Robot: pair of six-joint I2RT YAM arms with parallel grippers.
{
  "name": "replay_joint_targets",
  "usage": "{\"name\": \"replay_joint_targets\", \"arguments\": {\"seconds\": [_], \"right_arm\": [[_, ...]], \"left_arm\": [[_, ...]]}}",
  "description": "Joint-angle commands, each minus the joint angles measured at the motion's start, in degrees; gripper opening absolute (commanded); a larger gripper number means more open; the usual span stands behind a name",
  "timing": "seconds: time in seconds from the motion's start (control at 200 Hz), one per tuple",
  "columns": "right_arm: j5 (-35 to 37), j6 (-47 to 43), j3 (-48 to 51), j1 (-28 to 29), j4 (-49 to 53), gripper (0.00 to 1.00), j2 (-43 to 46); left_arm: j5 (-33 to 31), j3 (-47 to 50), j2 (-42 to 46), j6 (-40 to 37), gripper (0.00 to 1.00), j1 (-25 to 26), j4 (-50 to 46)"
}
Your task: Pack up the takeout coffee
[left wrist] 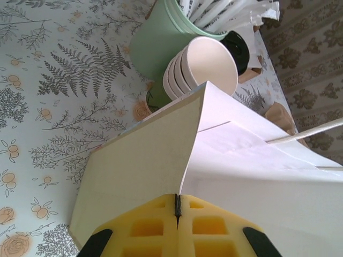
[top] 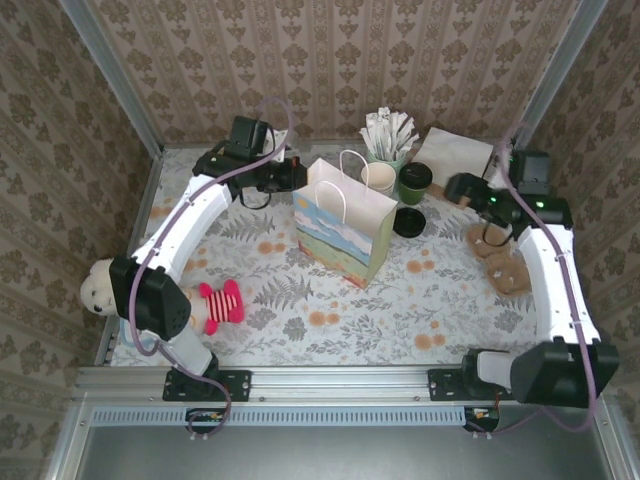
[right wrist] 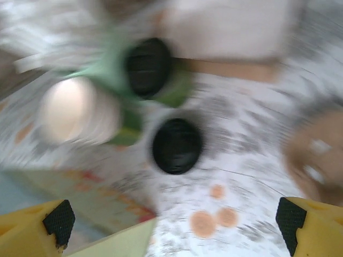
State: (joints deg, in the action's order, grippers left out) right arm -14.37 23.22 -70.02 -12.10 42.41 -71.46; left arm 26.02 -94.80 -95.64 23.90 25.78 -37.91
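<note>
Takeout coffee (top: 415, 183) stood on the table behind the gift bag (top: 345, 225), not in it.
Its black lid sat just beside the stack of lidless cups (top: 379, 177) and the cup of wrapped sticks (top: 388, 135); a separate black disc (top: 409, 222) lay in front of it. Right gripper (top: 462, 187) hung near the coffee, jaws spread wide and empty. Left gripper (left wrist: 177, 206) was pinched closed on the bag's top edge.
</note>
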Motion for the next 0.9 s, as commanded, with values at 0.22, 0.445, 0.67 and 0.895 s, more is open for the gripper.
{"name": "replay_joint_targets", "arguments": {"seconds": [0.22, 0.445, 0.67, 0.895], "right_arm": [[10.73, 17.78, 11.68, -12.82, -2.21, 1.0, -6.8], [13.5, 21.14, 9.27, -12.7, -4.79, 0.83, -18.82], [15.22, 19.28, 8.56, -12.02, -6.26, 0.9, -25.75], [18.37, 19.23, 11.09, -11.46, -9.54, 0.78, -28.58]], "left_arm": [[-11.04, 2.92, 3.48, 15.29, 0.0, 3.6, 4.93], [-9.24, -1.73, 2.76, 9.82, 0.42, 3.8, -4.69], [-0.34, 6.44, 9.28, 6.6, 0.92, -2.37, 4.68], [-9.1, 9.37, 12.9, 5.47, 1.0, -6.6, 4.02]]}}
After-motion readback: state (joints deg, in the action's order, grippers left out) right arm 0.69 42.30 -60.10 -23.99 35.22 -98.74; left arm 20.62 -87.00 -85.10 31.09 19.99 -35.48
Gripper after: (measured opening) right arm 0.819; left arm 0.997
